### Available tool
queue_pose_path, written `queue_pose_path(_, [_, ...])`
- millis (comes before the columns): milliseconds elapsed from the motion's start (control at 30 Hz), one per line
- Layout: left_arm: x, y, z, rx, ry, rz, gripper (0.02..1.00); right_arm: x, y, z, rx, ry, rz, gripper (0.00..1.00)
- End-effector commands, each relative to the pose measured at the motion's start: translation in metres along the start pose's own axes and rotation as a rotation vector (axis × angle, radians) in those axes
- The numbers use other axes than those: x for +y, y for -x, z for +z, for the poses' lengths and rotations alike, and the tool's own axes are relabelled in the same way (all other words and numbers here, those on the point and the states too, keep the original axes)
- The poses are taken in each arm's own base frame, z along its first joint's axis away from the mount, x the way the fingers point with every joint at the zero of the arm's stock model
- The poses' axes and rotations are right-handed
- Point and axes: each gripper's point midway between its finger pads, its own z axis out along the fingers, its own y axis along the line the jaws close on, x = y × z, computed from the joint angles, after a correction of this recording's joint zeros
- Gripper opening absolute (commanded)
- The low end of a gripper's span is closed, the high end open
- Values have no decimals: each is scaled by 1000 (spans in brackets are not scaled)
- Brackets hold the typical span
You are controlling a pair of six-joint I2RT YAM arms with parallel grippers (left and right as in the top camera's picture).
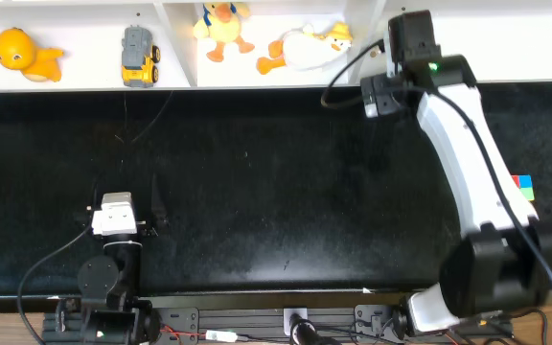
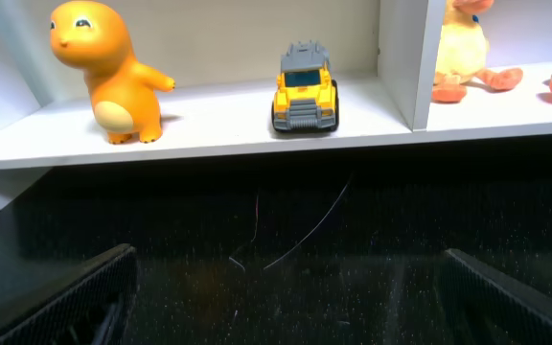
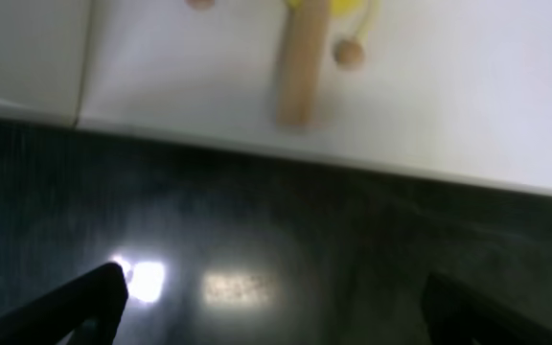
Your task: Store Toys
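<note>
On the white shelf (image 1: 75, 81) along the table's far edge stand an orange dinosaur toy (image 1: 27, 53) (image 2: 113, 81) and a yellow toy truck (image 1: 140, 56) (image 2: 305, 91). One compartment to the right hold a yellow duck plush (image 1: 223, 29) (image 2: 463, 53) and a white duck plush (image 1: 305, 48). My left gripper (image 2: 290, 278) is open and empty, low over the black table and facing the truck. The right arm (image 1: 448, 125) reaches to the shelf's right part. There my right gripper (image 3: 271, 287) is open and empty before a wooden stick toy (image 3: 300, 67) with yellow and wooden beads.
White dividers (image 2: 405, 57) split the shelf into compartments. A small red, blue and green block (image 1: 523, 187) lies at the table's right edge beside the right arm. The black table (image 1: 276, 192) stretches between the arms and the shelf.
</note>
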Motion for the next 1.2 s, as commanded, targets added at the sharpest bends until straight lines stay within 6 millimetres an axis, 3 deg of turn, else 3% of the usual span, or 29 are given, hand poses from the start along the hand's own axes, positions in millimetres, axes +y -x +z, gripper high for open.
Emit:
queue_pose_path(33, [1, 2, -1, -11, 8, 14, 996, -25, -37, -40, 0, -77, 51, 996])
queue_pose_path(167, [1, 2, -1, -11, 8, 14, 998, -36, -84, -63, 17, -88, 77, 998])
queue_pose_path(300, [1, 2, -1, -11, 8, 14, 998, -43, -116, -86, -52, -105, 117, 998])
queue_pose_path(467, [1, 2, -1, -11, 8, 14, 998, -47, -129, -117, -177, -118, 148, 996])
queue_pose_path(667, [1, 2, -1, -11, 8, 14, 998, -50, -132, -136, -252, -125, 165, 996])
queue_pose_path(867, [1, 2, -1, -11, 8, 14, 998, -36, -130, -133, -258, -31, 177, 996])
queue_pose_path(933, [1, 2, -1, -11, 8, 14, 996, -41, -132, -127, -229, -38, 197, 993])
queue_pose_path(1067, [1, 2, -1, -11, 8, 14, 998, -79, -142, -103, -121, -124, 258, 996])
queue_pose_path(1200, [1, 2, -1, -11, 8, 14, 998, -118, -173, -69, 75, -159, 217, 996])
